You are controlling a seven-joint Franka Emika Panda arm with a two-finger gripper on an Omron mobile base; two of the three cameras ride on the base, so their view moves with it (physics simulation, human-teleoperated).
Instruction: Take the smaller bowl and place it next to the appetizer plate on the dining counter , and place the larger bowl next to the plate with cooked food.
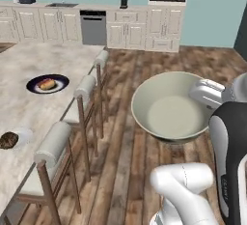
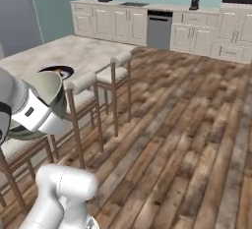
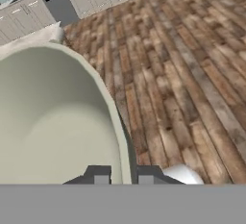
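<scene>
Wood floor [image 3: 192, 74] under my hand | gripper [image 3: 123, 175] clamped on big bowl [image 1: 171, 108] rim | dining counter [image 1: 34, 101] off to its left

A white robot arm [image 2: 27, 107] carries a deep grey-green bowl [image 2: 47, 93] above the floor near the wooden stools [image 2: 81, 100] beside a marbled stone counter [image 2: 59, 51]

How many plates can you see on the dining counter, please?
2. The plate with cooked food lies mid-counter; the appetizer plate sits nearer the camera by the counter's near edge. Others may be hidden beyond the frame.
</scene>
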